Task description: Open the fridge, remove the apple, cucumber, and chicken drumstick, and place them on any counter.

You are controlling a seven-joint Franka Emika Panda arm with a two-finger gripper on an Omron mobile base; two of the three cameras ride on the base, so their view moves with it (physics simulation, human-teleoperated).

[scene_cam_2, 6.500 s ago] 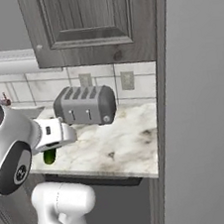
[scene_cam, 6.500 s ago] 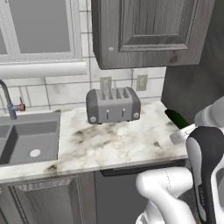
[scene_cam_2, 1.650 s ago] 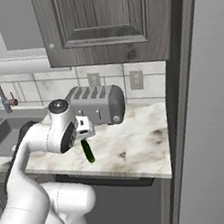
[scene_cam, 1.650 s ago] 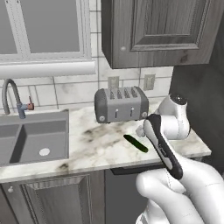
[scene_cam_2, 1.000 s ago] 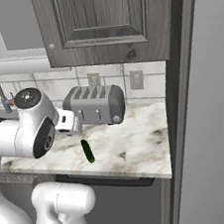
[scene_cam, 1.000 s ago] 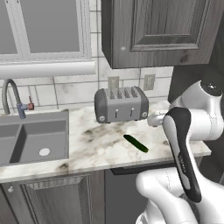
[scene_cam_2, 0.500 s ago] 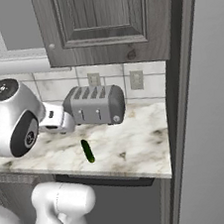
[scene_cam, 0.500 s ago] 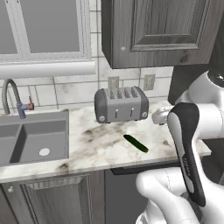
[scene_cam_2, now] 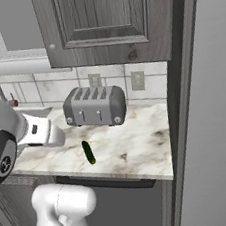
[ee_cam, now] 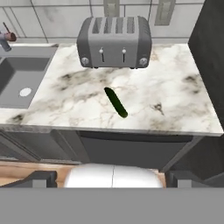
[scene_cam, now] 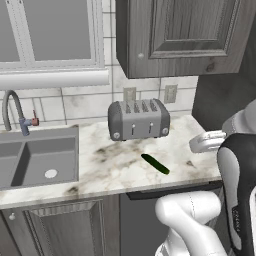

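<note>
The cucumber (scene_cam: 155, 163) (scene_cam_2: 88, 152) (ee_cam: 115, 102) lay flat on the white marble counter (scene_cam: 105, 165) (scene_cam_2: 139, 147) (ee_cam: 175, 100), free of any grip. In the hand view it sat ahead of the gripper (ee_cam: 111, 178), angled across the worktop, roughly centred between the 2 dark fingertips (ee_cam: 39, 178) that rose at the bottom corners of that view. Those tips stood far apart with nothing between them, so the jaws were wide open and held nothing. The gripper was drawn back off the counter's front edge, well apart from the cucumber. Beyond the cucumber, farther from the hand, a grey 4-slot toaster (scene_cam: 138, 119) (scene_cam_2: 94, 105) (ee_cam: 114, 41) stood against the tiled wall. A grey sink basin (scene_cam: 37, 161) (ee_cam: 22, 78) lay to the left of the cucumber in the hand view, with a curved faucet (scene_cam: 15, 111) behind it. The fridge's (scene_cam_2: 212, 122) light-grey side rose at the counter's right end.
</note>
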